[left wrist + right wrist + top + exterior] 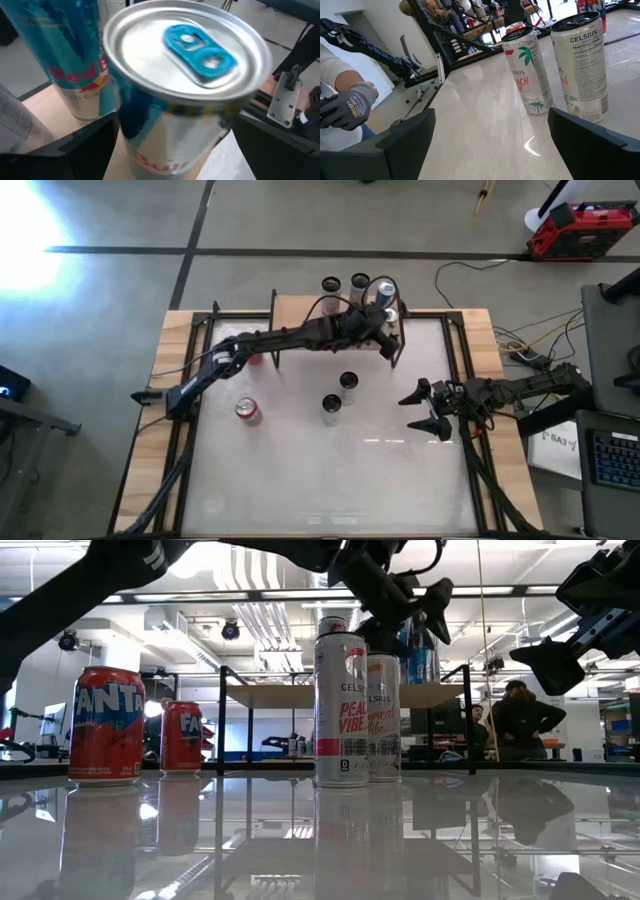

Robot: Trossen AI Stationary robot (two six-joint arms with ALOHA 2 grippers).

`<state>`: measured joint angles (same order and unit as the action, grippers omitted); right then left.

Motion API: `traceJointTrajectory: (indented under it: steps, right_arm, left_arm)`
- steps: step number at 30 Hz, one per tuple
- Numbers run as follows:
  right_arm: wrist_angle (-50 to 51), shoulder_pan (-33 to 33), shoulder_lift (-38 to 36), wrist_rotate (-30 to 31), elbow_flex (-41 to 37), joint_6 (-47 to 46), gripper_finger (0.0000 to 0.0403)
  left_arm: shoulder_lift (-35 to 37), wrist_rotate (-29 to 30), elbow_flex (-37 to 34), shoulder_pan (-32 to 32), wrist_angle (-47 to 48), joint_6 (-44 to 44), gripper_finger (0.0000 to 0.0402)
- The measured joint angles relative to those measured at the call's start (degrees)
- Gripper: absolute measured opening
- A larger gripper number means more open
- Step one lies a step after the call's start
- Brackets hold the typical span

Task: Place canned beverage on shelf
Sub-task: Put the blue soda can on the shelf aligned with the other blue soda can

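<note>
Straddling the Red Bull can on the shelf, my left end effector is released; thin, slick walls dent, so grasp mid-body gently.

bright overhead room light, glare blown out upper left of the high view, mirror reflections on the glossy table, nearest can blurred.
</note>
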<state>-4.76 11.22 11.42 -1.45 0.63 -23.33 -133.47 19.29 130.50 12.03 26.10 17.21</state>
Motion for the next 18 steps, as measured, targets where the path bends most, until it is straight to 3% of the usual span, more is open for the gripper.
traceJointTrajectory:
  steps: [18]
  right_arm:
    - [-0.01, 0.00, 0.00, 0.00, -0.01, 0.00, 0.0370]
  left_arm:
    - [0.02, -1.70, 0.00, 1.76, -2.91, -4.10, 0.0396]
